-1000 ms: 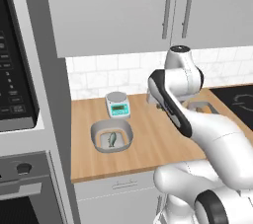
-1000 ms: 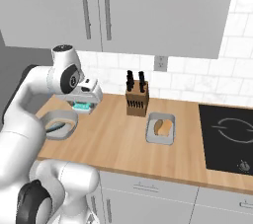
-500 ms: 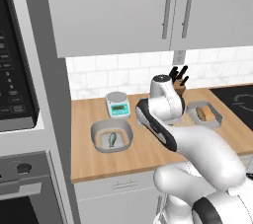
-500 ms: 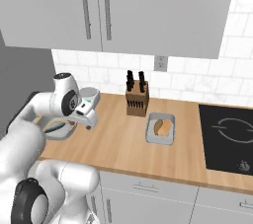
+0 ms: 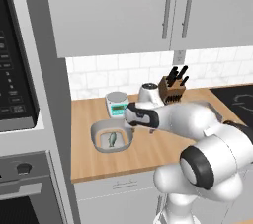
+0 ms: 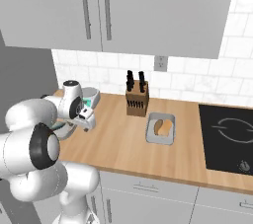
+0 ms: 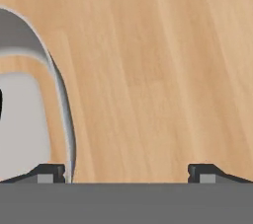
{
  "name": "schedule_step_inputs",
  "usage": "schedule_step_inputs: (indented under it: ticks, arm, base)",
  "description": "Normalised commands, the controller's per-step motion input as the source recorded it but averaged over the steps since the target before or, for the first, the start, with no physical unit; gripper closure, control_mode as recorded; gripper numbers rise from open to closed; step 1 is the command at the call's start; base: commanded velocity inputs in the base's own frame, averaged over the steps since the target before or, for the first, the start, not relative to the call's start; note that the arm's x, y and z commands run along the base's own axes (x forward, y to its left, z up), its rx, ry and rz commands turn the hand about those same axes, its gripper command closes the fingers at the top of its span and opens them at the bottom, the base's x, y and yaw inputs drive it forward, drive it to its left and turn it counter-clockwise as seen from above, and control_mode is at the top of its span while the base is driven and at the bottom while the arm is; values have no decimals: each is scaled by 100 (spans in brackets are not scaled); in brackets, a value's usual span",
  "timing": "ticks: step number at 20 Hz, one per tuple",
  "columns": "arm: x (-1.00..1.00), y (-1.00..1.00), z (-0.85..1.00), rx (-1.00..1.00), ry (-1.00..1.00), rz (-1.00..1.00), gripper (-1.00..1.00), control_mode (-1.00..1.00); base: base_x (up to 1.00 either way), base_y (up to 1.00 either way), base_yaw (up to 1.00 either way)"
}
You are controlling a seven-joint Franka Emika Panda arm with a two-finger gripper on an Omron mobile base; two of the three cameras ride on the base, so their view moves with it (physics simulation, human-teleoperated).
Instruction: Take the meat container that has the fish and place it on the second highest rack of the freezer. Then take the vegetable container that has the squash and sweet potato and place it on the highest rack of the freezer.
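The meat container [image 5: 111,138] sits on the wooden counter [image 5: 148,151] near its left end, towards the front edge, the fish [image 5: 112,140] lying inside; the gripper [image 7: 126,171] hangs low at the tub's right rim, fingers wide apart, one tip at the rim wall, gripping nothing; a kitchen scale [image 5: 116,104] stands just behind; the knife block [image 6: 136,96] stands against the back wall, the tray of squash and sweet potato [image 6: 161,128] just beside it

The fish [image 5: 113,139] lies in the meat container [image 5: 99,130] on the counter [image 5: 143,151].
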Motion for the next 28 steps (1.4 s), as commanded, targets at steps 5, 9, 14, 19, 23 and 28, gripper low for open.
schedule_step_inputs:
  ticks: [5,9,14,19,23,28]
  arm:
    - [22,55,-23,0,2,0,-100,-100]
    - [16,34,-38,1,3,1,-100,-100]
    - [11,0,-42,7,2,4,-100,-100]
    - [14,0,-34,3,0,4,-100,-100]
    - [5,6,-25,1,0,1,-100,-100]
    - [-6,5,-3,0,0,0,100,-100]
  base:
    - [0,0,0]
    - [0,0,0]
    - [0,0,0]
    - [0,0,0]
    - [0,0,0]
    - [0,0,0]
